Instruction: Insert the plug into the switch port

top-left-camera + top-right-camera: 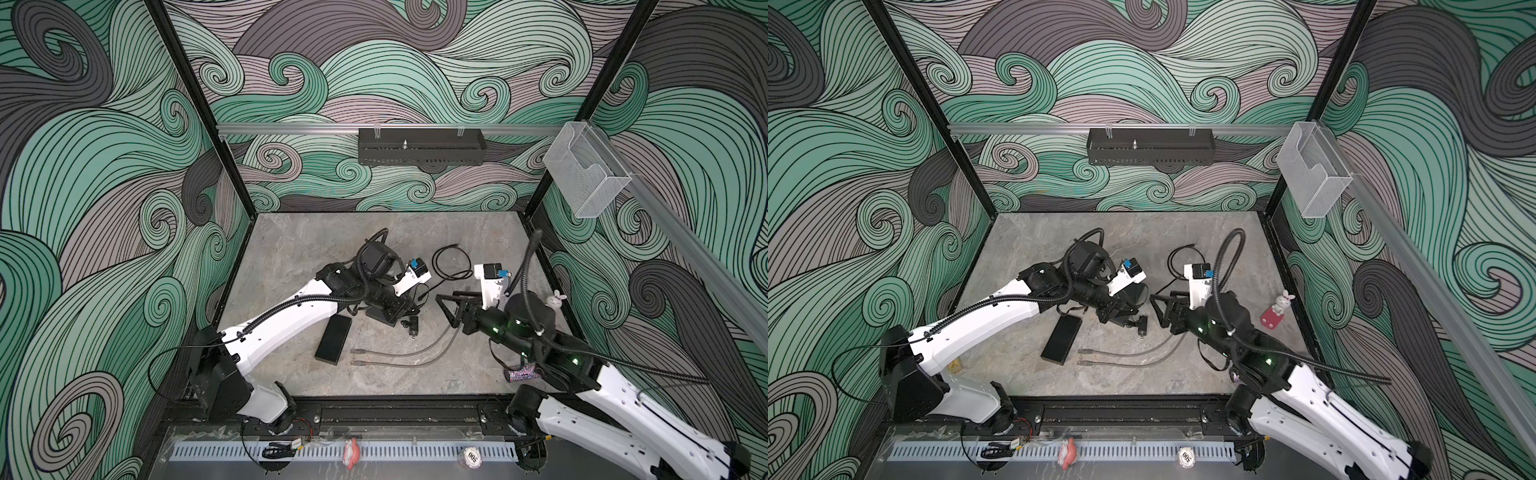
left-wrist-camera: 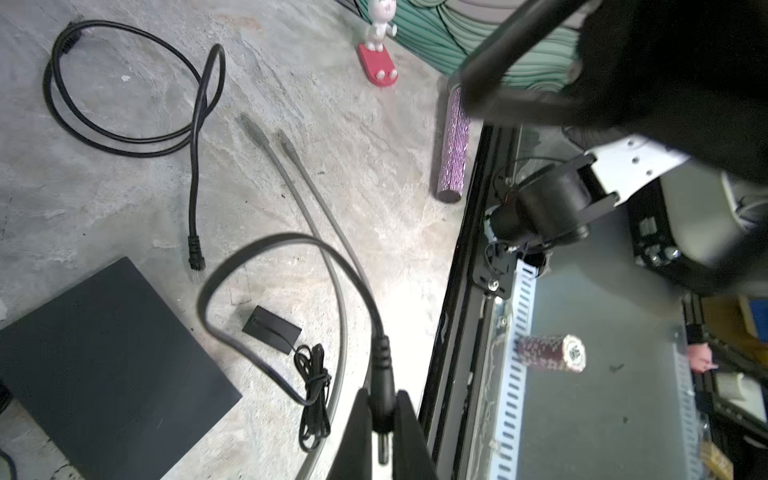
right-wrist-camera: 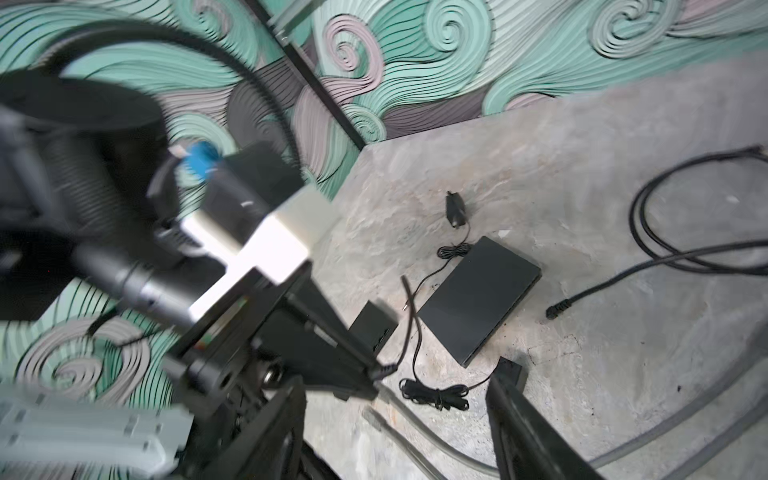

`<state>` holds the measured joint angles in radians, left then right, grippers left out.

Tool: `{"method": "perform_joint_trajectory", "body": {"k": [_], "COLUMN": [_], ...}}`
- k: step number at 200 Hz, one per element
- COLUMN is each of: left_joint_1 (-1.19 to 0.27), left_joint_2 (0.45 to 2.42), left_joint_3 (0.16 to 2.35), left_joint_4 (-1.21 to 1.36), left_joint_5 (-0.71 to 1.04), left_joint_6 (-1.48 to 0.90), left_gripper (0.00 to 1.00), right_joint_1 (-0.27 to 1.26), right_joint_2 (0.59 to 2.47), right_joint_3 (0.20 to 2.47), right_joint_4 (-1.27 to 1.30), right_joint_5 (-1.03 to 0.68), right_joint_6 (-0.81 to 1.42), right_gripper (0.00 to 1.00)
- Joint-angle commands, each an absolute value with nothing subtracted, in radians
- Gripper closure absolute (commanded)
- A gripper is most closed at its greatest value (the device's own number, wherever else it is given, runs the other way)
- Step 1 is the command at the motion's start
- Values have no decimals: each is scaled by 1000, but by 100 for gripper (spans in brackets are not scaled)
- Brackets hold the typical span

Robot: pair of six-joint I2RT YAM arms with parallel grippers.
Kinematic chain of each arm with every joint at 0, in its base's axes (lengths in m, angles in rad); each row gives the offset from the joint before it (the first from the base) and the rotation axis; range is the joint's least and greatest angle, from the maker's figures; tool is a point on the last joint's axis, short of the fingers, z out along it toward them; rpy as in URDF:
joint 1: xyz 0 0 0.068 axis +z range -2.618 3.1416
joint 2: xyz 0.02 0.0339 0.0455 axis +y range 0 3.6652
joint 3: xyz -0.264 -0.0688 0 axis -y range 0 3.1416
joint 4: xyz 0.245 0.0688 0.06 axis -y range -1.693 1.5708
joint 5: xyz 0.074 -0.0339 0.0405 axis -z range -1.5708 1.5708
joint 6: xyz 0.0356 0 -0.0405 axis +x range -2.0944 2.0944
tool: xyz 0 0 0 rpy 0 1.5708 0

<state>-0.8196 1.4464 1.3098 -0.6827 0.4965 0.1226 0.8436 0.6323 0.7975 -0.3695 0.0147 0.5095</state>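
The plug (image 2: 382, 376) is a black barrel plug on a thin black cord, and my left gripper (image 2: 383, 419) is shut on its body with the metal tip pointing back between the fingers. The switch (image 1: 333, 339) is a flat black box lying on the table, to the left of that gripper in both top views and apart from it; it also shows as the switch (image 2: 104, 365) in the left wrist view and the switch (image 3: 478, 299) in the right wrist view. My right gripper (image 3: 395, 399) stands open and holds nothing. It hovers just right of the left gripper, as the right gripper (image 1: 451, 301) in a top view.
A power adapter (image 2: 272, 330) with its bundled cord lies near the switch. A grey cable (image 1: 399, 357) with two plugs crosses the table's front. A looped black cable (image 1: 451, 266) lies further back. A rabbit figure (image 1: 1277, 311) and a glittery cylinder (image 2: 453, 145) stand at the right edge.
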Motion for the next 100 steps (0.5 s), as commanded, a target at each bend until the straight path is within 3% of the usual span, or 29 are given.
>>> {"method": "perform_joint_trajectory", "body": {"k": [1,41,58,100], "left_joint_1": [-826,-827,-824,-820], "left_joint_2": [1429,1380,1367,1354], "left_joint_3": [1344,1346,1358,1334], "left_joint_4": [-830,-974,-977,-813], "left_joint_5": [495,639,742,960], "left_joint_6": [298,502,491,224], "left_gripper": [100,100,100,100], "right_joint_1": [836,844,860,896], "right_joint_2": [620,696,693,606], "right_joint_3": [828,798,772,746], "right_joint_4": [-506,-573,-548,-446], "right_joint_5": [-204,-435,-415,-394], "right_joint_6": [217,74,50,-76], "right_gripper": [35,50,52,60]}}
